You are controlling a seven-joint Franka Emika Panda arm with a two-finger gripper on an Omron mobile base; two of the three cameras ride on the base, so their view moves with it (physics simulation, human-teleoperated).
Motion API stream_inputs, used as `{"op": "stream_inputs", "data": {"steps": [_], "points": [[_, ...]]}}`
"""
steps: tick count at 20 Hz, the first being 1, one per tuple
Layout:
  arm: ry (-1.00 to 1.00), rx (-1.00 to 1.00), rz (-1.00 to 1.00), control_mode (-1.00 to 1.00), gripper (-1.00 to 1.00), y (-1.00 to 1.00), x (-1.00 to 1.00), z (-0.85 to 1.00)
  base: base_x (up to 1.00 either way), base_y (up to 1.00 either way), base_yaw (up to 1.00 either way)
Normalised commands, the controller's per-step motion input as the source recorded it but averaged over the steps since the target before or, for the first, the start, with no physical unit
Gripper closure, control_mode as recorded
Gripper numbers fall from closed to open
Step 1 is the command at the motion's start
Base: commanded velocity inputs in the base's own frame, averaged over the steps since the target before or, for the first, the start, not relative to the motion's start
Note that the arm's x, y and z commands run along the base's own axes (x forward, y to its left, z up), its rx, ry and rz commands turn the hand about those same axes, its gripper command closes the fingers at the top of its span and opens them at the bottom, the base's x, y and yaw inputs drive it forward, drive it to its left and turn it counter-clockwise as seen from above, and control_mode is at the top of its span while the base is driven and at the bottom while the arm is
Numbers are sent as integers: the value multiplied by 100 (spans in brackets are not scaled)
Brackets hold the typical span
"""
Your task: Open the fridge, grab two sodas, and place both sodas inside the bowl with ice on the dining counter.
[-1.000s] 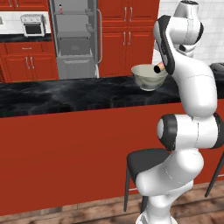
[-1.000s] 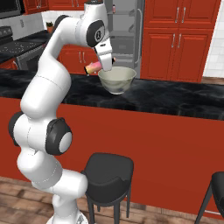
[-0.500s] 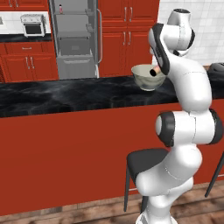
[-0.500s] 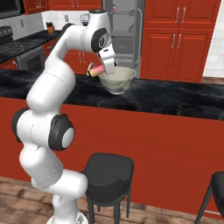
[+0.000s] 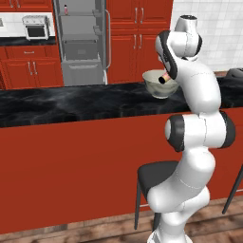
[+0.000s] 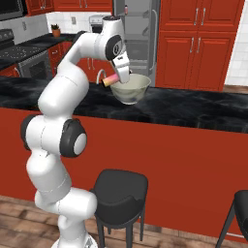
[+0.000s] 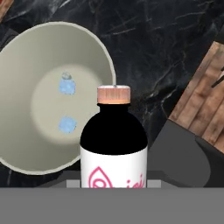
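Left base view: we list the open fridge [image 5: 81, 42] at upper left, a second soda [image 5: 65, 9] on its top shelf, and right of centre the bowl [image 5: 159, 84] on the dining counter [image 5: 71, 104], with the gripper [image 5: 167, 76] at its rim clamped on a soda [image 5: 164, 79]. Right base view: we note that same soda [image 6: 111, 80] tilted at the bowl's [image 6: 131, 88] left rim, above centre. Hand view: we record the soda [image 7: 113, 144] at lower centre, bowl [image 7: 98, 52] with two ice cubes [image 7: 66, 105] at left, a stool [image 7: 188, 162] lower right.

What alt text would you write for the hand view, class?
A soda bottle with a tan cap, dark shoulders and a white pink-marked label stands close in front. Beside it, a pale bowl holding two ice cubes sits on black marble.
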Motion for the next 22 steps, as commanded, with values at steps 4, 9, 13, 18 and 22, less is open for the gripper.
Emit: {"op": "stream_inputs", "data": {"steps": [4, 9, 13, 18, 22], "points": [[5, 0, 0, -100, 100, -6, 42, 0, 0, 0, 0], [7, 0, 0, -100, 100, -1, 42, -4, 0, 0, 0], [7, 0, 0, -100, 100, 0, 40, -4, 0, 0, 0], [6, 0, 0, -100, 100, -8, 32, -2, 0, 0, 0], [7, 0, 0, -100, 100, -12, 13, -12, 0, 0, 0]]}}
